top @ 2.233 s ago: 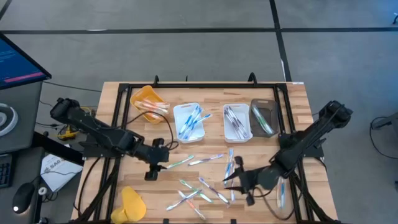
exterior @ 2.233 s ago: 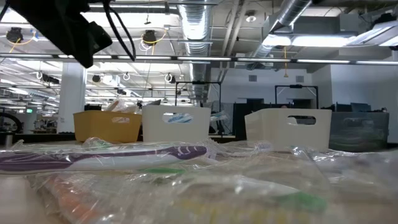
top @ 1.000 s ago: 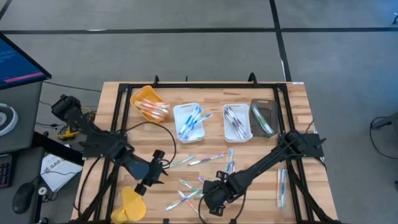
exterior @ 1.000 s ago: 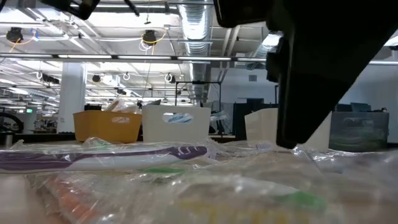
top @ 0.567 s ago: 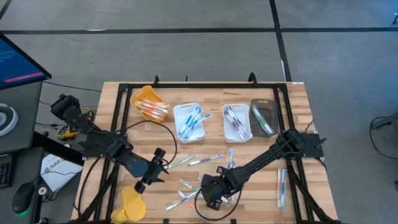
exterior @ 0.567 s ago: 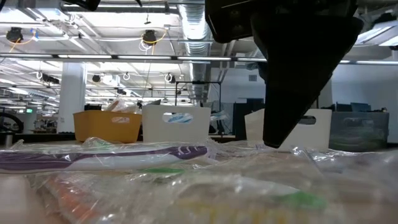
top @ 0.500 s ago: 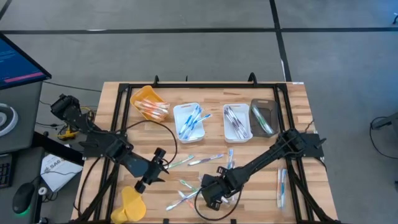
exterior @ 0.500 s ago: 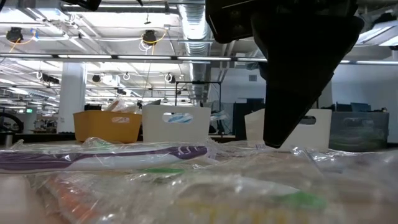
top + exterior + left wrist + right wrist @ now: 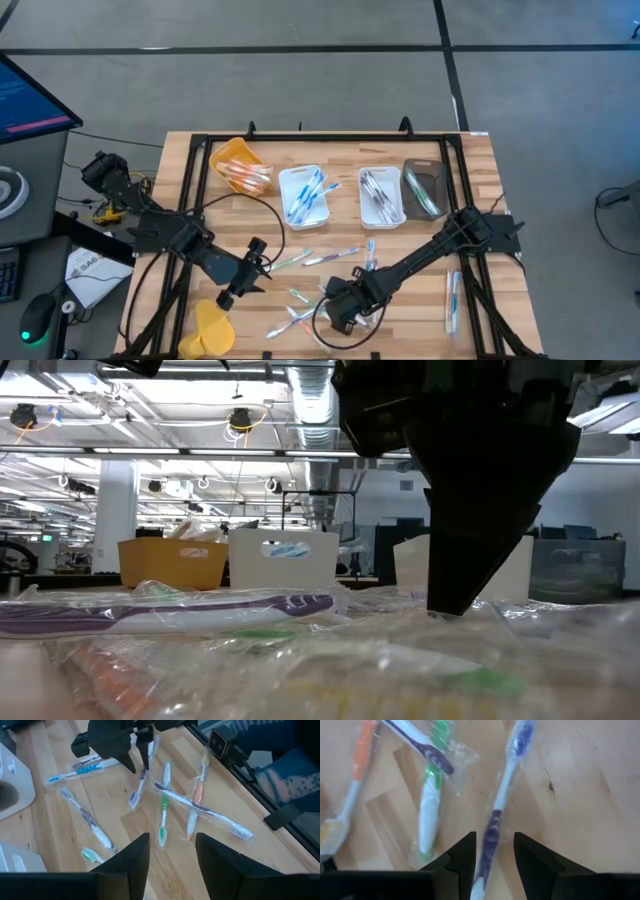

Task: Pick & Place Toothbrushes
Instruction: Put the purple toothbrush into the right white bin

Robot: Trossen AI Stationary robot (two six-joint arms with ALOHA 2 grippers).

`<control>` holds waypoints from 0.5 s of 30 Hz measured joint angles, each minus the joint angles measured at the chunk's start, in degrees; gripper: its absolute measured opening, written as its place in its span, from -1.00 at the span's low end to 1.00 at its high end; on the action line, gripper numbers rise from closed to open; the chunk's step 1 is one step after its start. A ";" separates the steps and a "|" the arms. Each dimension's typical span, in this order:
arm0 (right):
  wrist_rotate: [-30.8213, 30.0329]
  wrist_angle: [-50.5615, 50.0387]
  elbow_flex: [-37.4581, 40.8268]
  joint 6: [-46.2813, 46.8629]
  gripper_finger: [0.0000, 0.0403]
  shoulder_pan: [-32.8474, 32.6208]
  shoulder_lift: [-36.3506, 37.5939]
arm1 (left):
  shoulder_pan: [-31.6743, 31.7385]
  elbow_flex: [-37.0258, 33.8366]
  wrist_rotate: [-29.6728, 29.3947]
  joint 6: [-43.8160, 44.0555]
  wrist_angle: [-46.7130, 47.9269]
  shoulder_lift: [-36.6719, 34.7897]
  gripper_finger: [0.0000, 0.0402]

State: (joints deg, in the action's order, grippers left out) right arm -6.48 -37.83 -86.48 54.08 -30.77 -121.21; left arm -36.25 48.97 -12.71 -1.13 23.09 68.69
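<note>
Several wrapped toothbrushes (image 9: 310,300) lie flat and scattered on the wooden table near its front edge. My right gripper (image 9: 495,850) points down over one with a purple head and a white-and-purple handle (image 9: 496,815). It is open, one finger on each side of the handle, with wood showing between fingers and handle. The left wrist view shows the same gripper (image 9: 140,762) astride that brush (image 9: 136,792). My left gripper (image 9: 172,852) hangs open and holds nothing above the table's left part (image 9: 255,272), pointing toward the pile.
Along the far side stand a yellow tray (image 9: 238,165), two white trays (image 9: 303,195) (image 9: 380,195) and a dark tray (image 9: 424,188), each with brushes inside. A yellow object (image 9: 212,325) lies at the near left. More brushes (image 9: 452,295) lie near the right edge.
My right gripper has rolled about its own axis while staying over the purple-headed toothbrush, and its fingertips have come much lower, close to the table. The toothbrushes have not moved.
</note>
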 joint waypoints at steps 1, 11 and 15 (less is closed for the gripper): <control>0.00 0.54 0.00 0.00 -0.37 -0.06 0.00 | 0.00 0.00 -0.01 0.02 0.00 0.00 -0.23; 0.02 3.67 -0.12 2.69 -0.36 -1.81 -1.61 | -0.11 0.00 2.38 2.90 0.44 0.02 -0.23; 0.62 5.05 -0.35 2.86 -0.36 -2.24 -3.74 | -0.35 -1.23 2.90 4.85 0.85 0.02 -0.23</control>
State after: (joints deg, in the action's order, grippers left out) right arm -5.86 -32.78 -86.83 56.94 -33.01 -124.95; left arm -36.60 47.74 -9.81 3.73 23.94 68.71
